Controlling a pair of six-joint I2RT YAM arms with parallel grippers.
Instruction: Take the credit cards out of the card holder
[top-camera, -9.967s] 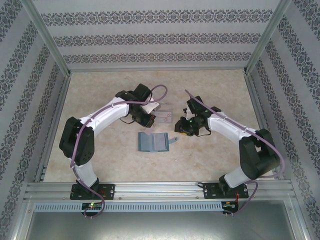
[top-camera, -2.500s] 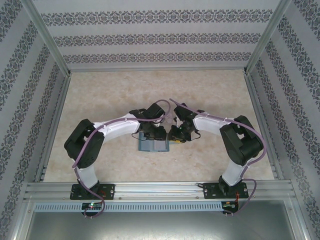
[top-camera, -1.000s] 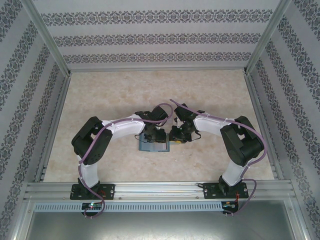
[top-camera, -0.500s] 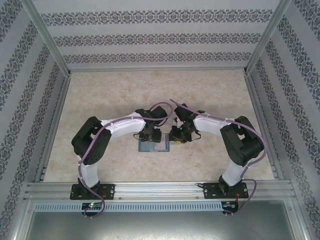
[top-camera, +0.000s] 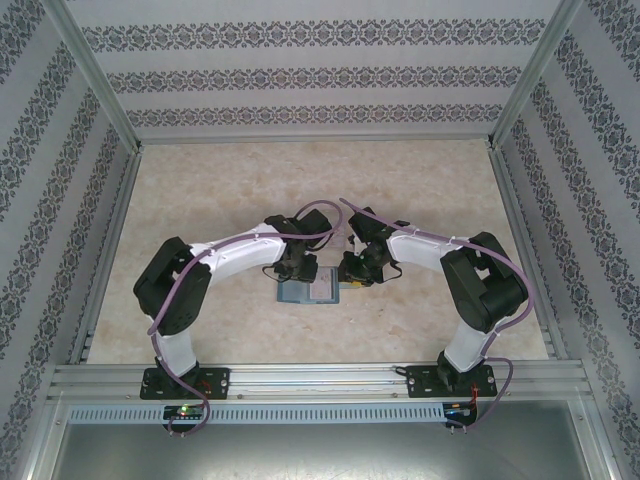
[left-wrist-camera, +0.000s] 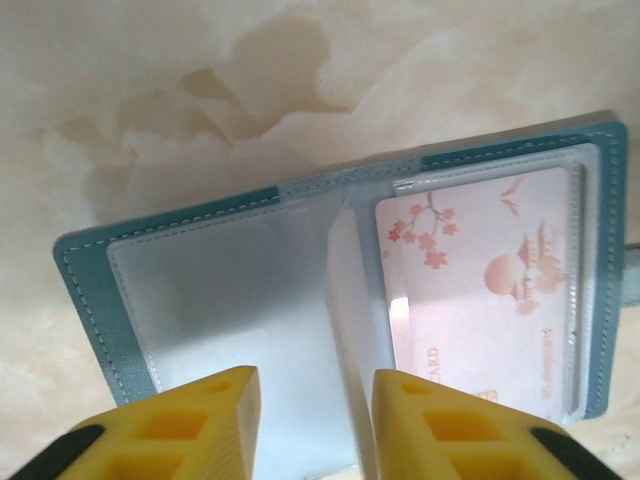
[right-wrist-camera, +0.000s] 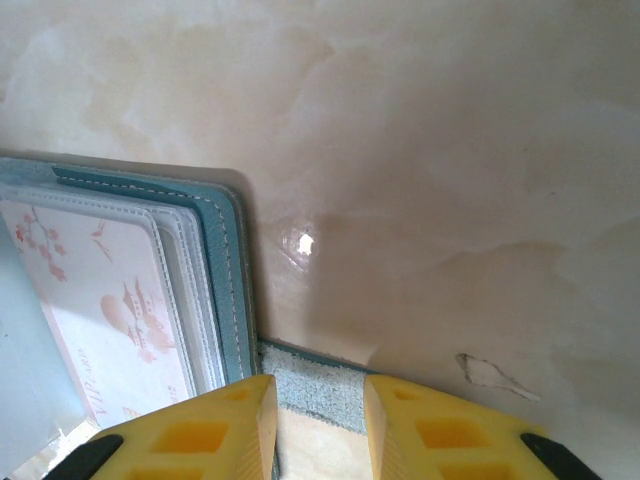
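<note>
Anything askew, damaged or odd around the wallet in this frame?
Only minor things. In the open card holder, one clear sleeve stands half-turned instead of lying flat. The table has a small scuff beside the holder. Nothing is spilled.

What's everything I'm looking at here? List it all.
card holder: one, teal, lying open mid-table.
cards: one, pale with pink blossom print, in a clear sleeve; at least one more on the table behind the holder.
clear sleeves: several, transparent, inside the holder.
closing tab: one, blue-grey, at the holder's edge.
table: one, beige marbled, underneath.
walls: three, grey patterned, around the table.
arms: two, white and black, bent over the holder.
left gripper: one, yellow fingers, open above the sleeves.
right gripper: one, yellow fingers, open at the tab.
</note>
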